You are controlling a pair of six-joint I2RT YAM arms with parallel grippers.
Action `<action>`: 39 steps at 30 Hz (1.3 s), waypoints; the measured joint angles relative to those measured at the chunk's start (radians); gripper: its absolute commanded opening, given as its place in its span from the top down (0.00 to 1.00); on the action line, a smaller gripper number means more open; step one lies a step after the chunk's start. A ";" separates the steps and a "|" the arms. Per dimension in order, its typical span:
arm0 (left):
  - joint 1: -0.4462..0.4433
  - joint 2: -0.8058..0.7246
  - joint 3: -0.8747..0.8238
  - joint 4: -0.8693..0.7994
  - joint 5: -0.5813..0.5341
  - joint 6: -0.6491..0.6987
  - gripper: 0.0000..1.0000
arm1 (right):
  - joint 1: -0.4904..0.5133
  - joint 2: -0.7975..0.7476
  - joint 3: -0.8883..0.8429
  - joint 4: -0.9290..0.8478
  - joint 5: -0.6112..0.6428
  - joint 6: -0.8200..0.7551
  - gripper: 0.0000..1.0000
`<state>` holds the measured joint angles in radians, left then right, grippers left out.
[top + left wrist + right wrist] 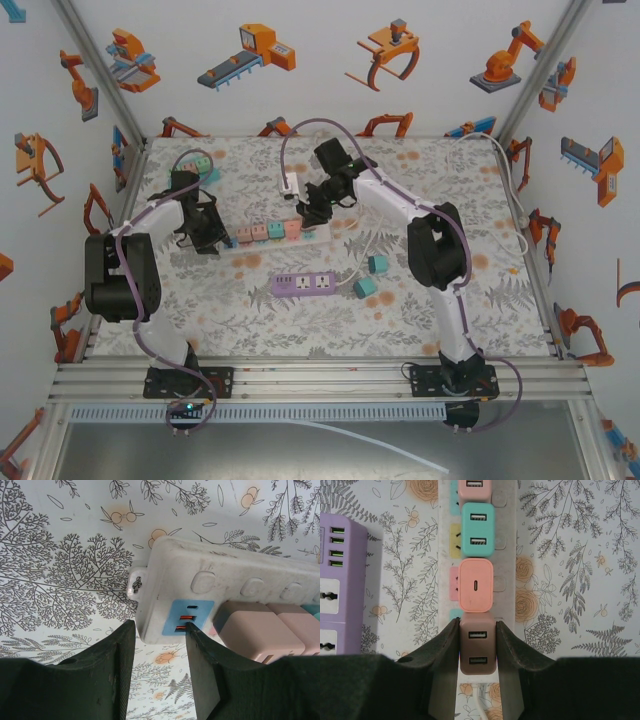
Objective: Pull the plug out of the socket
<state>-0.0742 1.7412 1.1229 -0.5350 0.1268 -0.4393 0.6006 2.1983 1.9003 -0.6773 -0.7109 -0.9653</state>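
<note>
Where right end effector (477, 625) clamps, brown plug (478, 650) sits.

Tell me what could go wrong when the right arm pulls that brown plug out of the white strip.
The white strip could lift with the brown plug: the left fingers only bracket its end corner. The right fingers might also slip, or nudge the peach plug that sits right beside it.

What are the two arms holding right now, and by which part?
Right fingers clasp the brown plug by its two sides. Left fingers straddle the end of the white strip; a grip cannot be told.
</note>
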 measured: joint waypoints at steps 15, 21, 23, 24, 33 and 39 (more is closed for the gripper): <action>0.027 -0.106 0.108 -0.151 -0.003 0.000 0.45 | -0.140 -0.256 -0.001 0.080 -0.015 0.528 0.78; 0.021 -0.288 0.164 -0.121 0.064 -0.008 0.41 | -0.266 -0.364 -0.064 0.135 0.053 0.943 0.79; 0.007 -0.343 0.163 -0.081 0.117 -0.007 0.38 | -0.309 -0.419 -0.156 0.185 0.065 1.067 0.79; -0.007 -0.368 0.160 -0.052 0.148 -0.006 0.36 | -0.333 -0.452 -0.217 0.212 0.073 1.127 0.79; -0.261 -0.481 0.116 0.140 0.449 0.196 0.01 | -0.502 -0.636 -0.657 0.355 0.132 1.449 0.79; -0.369 -0.478 0.116 0.132 0.572 0.420 0.03 | -0.507 -0.666 -0.855 0.457 0.151 1.493 0.77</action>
<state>-0.4431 1.2629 1.2385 -0.4026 0.6987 -0.0193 0.0940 1.5326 1.0454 -0.2207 -0.5598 0.5278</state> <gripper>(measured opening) 0.973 0.335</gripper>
